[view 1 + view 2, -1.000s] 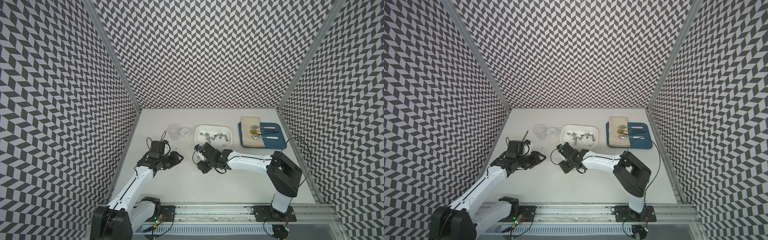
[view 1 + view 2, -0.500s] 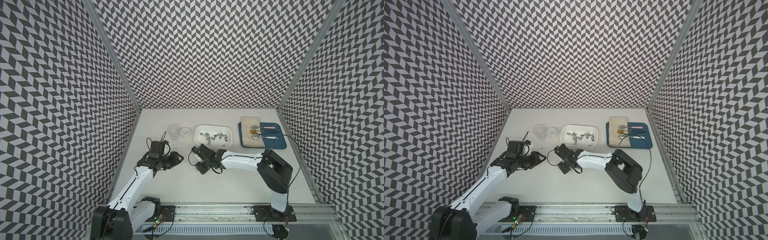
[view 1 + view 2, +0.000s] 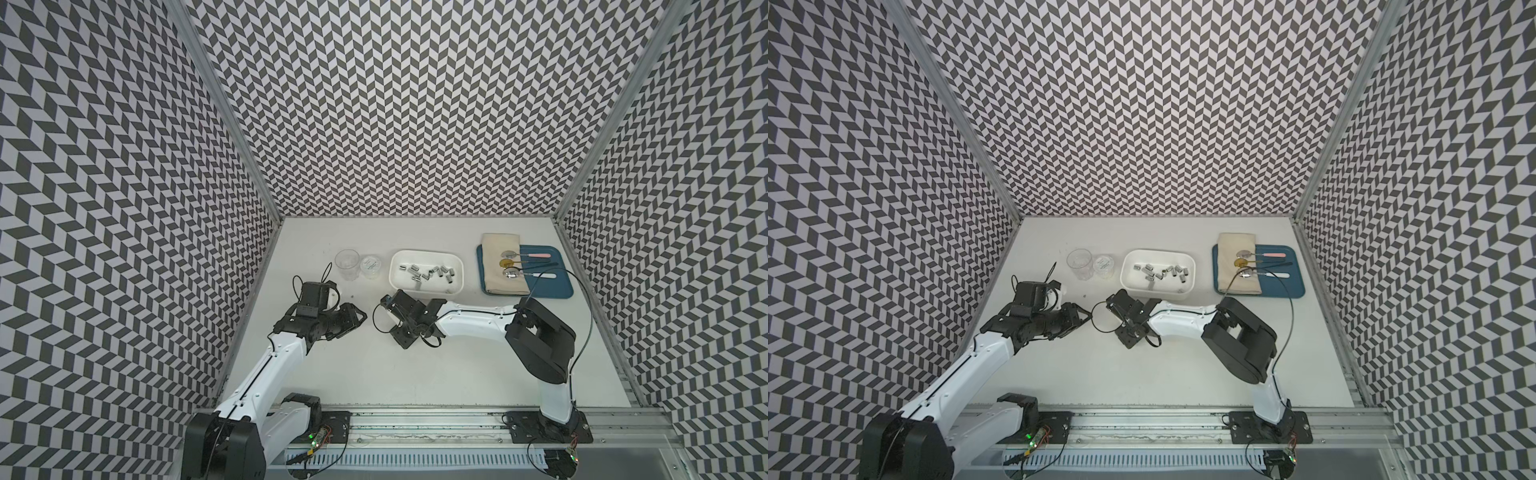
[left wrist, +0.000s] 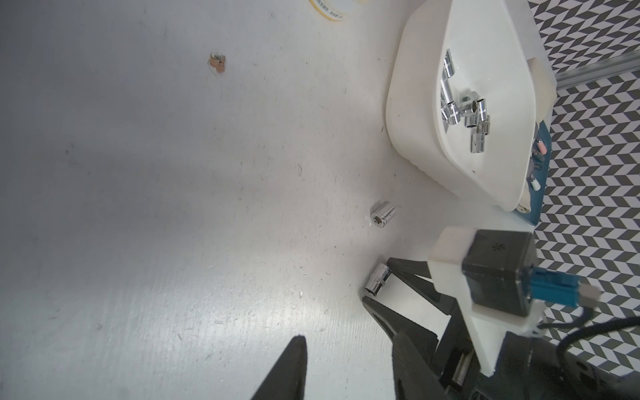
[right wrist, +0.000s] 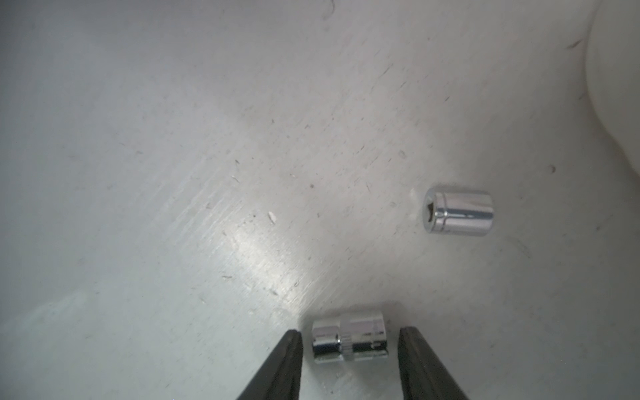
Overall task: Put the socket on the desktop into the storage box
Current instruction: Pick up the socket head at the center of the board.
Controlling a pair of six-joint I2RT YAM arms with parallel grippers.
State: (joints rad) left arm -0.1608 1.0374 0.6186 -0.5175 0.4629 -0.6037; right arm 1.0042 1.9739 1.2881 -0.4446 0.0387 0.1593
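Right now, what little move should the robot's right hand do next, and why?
Probably close the right gripper: its jaws stand on either side of the socket lying on the desktop, with a small gap on each side, so nothing is gripped yet.

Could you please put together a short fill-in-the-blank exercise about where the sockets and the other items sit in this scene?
1. The right gripper straddles a socket lying on the ____.
2. A second socket lies apart from it, nearer the white storage ____.
3. The spoons rest on a cloth on the ____ tray.

Missing words: desktop; box; blue.
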